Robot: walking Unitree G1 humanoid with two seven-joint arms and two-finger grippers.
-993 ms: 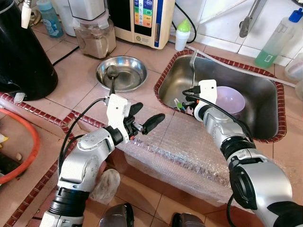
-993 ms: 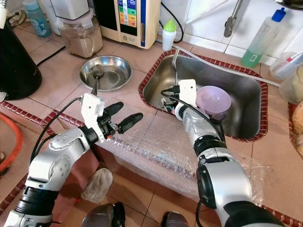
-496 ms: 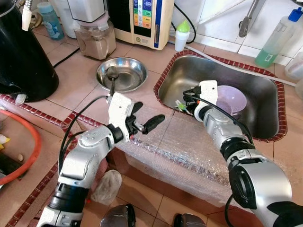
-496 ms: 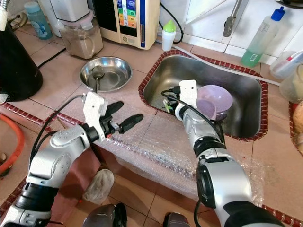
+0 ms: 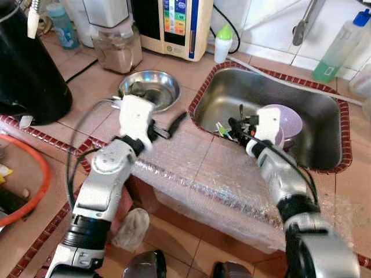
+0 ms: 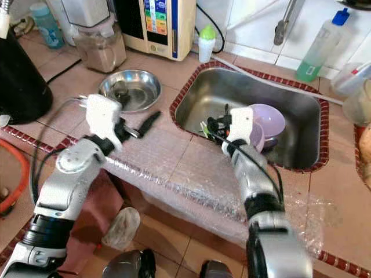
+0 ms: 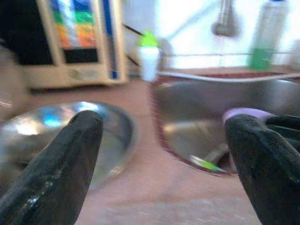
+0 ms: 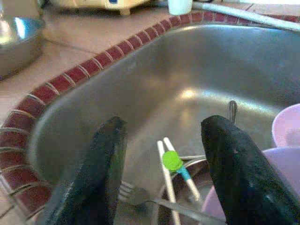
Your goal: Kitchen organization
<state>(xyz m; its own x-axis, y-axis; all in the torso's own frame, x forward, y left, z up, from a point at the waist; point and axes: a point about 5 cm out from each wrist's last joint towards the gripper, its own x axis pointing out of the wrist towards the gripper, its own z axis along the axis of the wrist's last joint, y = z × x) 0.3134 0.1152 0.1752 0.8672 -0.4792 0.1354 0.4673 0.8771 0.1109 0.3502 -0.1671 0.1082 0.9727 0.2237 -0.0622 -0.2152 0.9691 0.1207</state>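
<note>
Stainless steel lines the sink [image 5: 324, 142], where the washing-up lies: a lilac bowl [image 5: 288, 120] on the right, and at its left a fork [image 8: 140, 197] and pale chopsticks with a green-and-blue band [image 8: 172, 164], apparently left there for sorting. The right gripper [image 8: 164, 187] hangs just above these utensils, jaws spread and empty on either side of the chopsticks, which suggests a utensil has just been let go. The left gripper [image 5: 168, 124] is over the tiled worktop [image 5: 87, 110] between the sink and a steel dish [image 5: 152, 88] holding a ladle [image 5: 137, 88]; its jaws are also apart and hold nothing. Bubble wrap [image 5: 220, 179] covers the near edge of the worktop, perhaps as padding. At the far side stand a blender [image 5: 116, 35], a green-capped bottle [image 5: 223, 41] and an appliance with coloured buttons [image 5: 177, 23]; its lettering is too small to read.
</note>
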